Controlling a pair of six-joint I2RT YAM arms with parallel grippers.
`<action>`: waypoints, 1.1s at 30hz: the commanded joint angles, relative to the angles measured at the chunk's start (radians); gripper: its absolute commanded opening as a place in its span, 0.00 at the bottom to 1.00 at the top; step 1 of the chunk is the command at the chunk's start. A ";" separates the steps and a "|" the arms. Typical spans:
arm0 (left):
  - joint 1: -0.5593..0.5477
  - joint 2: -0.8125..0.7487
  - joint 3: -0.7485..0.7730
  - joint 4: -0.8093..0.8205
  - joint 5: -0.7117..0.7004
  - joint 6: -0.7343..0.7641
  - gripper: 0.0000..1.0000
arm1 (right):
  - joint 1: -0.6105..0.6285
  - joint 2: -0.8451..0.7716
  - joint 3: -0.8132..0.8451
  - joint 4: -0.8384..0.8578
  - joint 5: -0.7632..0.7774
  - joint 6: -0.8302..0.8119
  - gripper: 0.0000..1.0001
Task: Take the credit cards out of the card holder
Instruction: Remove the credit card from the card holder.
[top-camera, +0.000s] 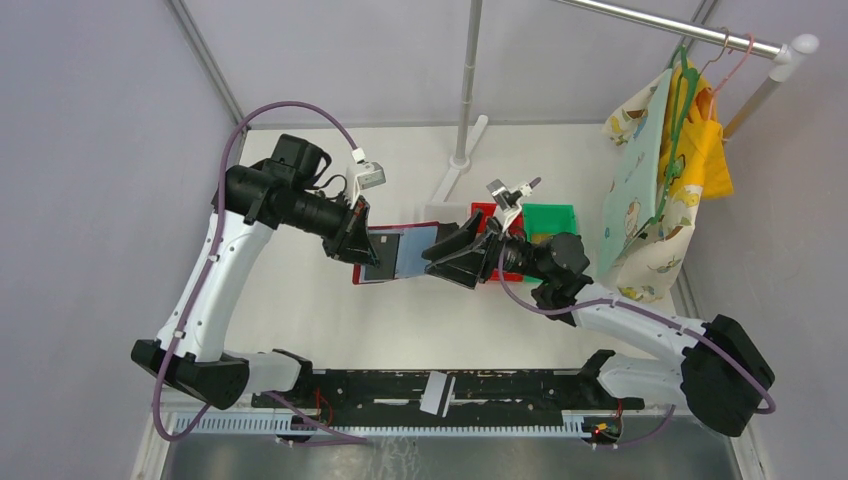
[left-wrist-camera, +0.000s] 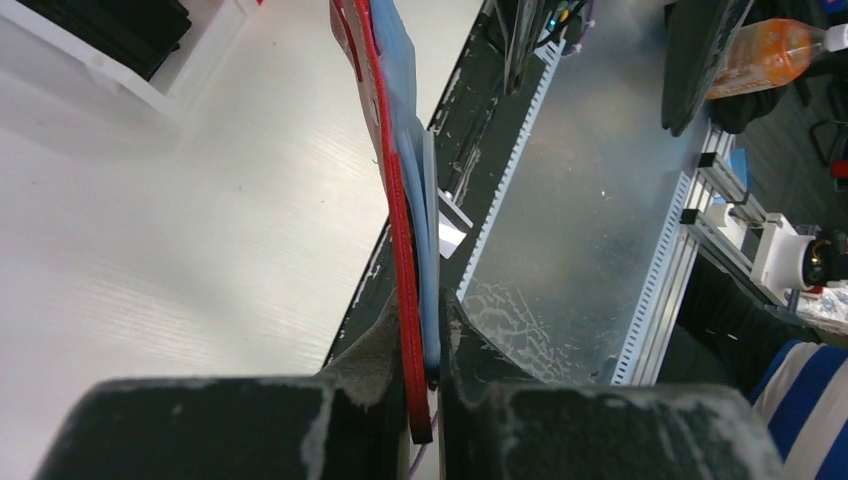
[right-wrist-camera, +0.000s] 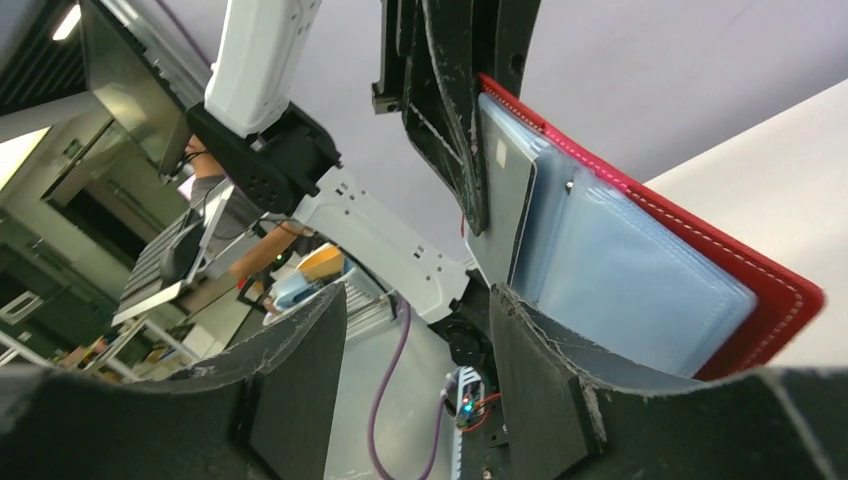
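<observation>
My left gripper (top-camera: 358, 238) is shut on the left edge of the card holder (top-camera: 392, 257), a red wallet held open above the table with its grey-blue pockets facing up. In the left wrist view the gripper (left-wrist-camera: 425, 325) pinches the red cover (left-wrist-camera: 398, 200) edge-on. A silvery-grey credit card (right-wrist-camera: 505, 195) sits in a pocket next to the left fingers (right-wrist-camera: 450, 110). My right gripper (top-camera: 447, 256) is open and empty at the wallet's right edge. In the right wrist view the gripper (right-wrist-camera: 415, 310) has the wallet (right-wrist-camera: 640, 275) outside its right finger, not between the jaws.
A white bin stands behind the wallet, red (top-camera: 484, 212) and green (top-camera: 550, 218) bins to its right. A pole stand (top-camera: 462, 150) is at the back, and clothes (top-camera: 655, 190) hang at the right. A pale flat piece (top-camera: 437, 392) lies on the black rail at the front.
</observation>
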 joint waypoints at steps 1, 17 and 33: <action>-0.002 -0.007 0.044 -0.019 0.098 0.035 0.02 | 0.022 0.036 0.043 0.118 -0.073 0.029 0.59; -0.002 -0.006 0.038 -0.019 0.133 0.021 0.02 | 0.092 0.233 0.128 0.259 -0.056 0.079 0.52; -0.004 -0.026 0.032 -0.019 0.154 0.037 0.20 | 0.124 0.363 0.132 0.589 0.011 0.237 0.19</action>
